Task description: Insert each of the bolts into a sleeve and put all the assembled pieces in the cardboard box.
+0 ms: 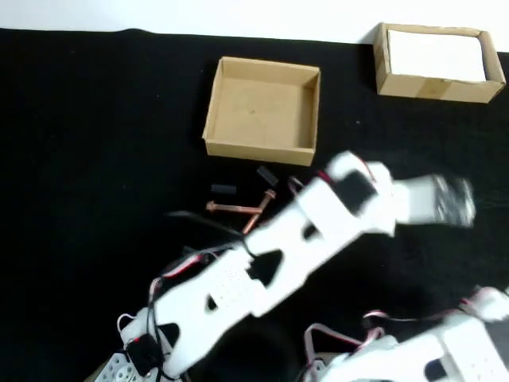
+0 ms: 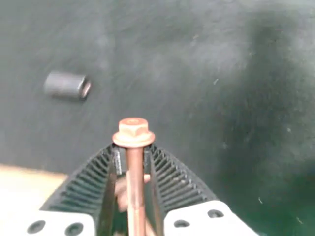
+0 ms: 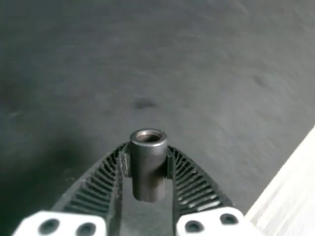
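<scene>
Left gripper up close: jaws clamped on a copper bolt. The shank runs along the gap between the fingers and the flanged head pokes out just past the tips. Long axis appears to follow the gripper's own axis, head forward; the shank's far end is buried back between the jaws and cannot be made out. A loose sleeve lies on its side on the black cloth, well apart from the bolt.

Right gripper: jaws pinched on a sleeve, gripped across its wall. The open end shows at the tips and its axis seems to run along the fingers too.

Key relation, judged: bolt and sleeve sit in separate grippers, so mating needs the bolt's axis lined up with that bore. The head-out grip looks awkward, since the shank end must enter first.

High view, left to right: an arm stretches across the middle. Two loose bolts meet in a V on the cloth, with two dark sleeves just beyond them. Behind those sits the cardboard box, nothing assembled in it yet. A second box is at the far right corner.
</scene>
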